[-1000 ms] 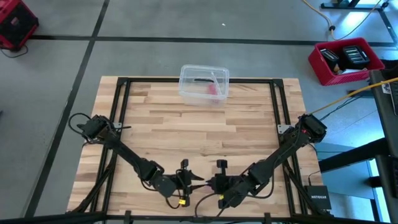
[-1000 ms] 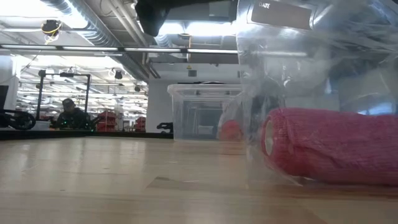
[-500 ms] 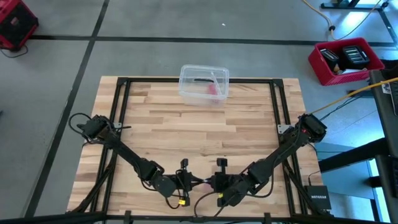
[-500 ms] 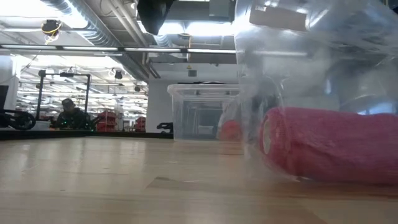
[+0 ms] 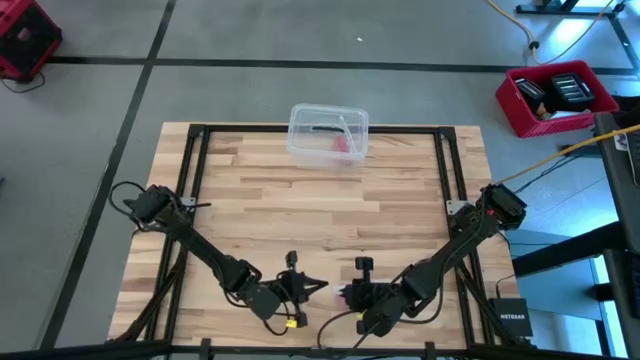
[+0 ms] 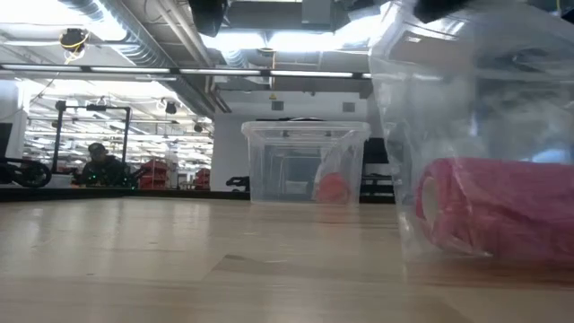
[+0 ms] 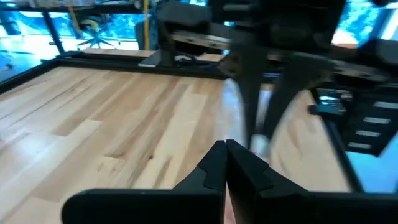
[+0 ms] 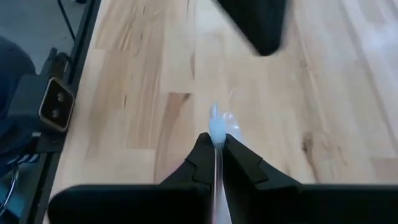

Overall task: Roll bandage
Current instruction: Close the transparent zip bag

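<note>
**Pinching plastic at the near edge**

Gripping a thin clear wrapper (image 8: 217, 124), the right end effector (image 8: 215, 144) has its fingers pressed onto it. Inside that wrapper, it seems, the pink bandage (image 6: 502, 208) lies rolled on the bench (image 5: 320, 215). Left end effector (image 7: 225, 148) sits alongside, fingers pressed together, apparently on nothing.

Two dark arms, matte black, each a chain of slim links joined by thicker rounded joints. Black cables loop beside the left arm (image 5: 195, 243) at lower left and the right arm (image 5: 450, 258) at lower right. A yellow tag shows under the left gripper (image 5: 318, 286). The right gripper (image 5: 345, 296) has tapered black fingers (image 8: 198, 163) on a broad flat body.
</note>
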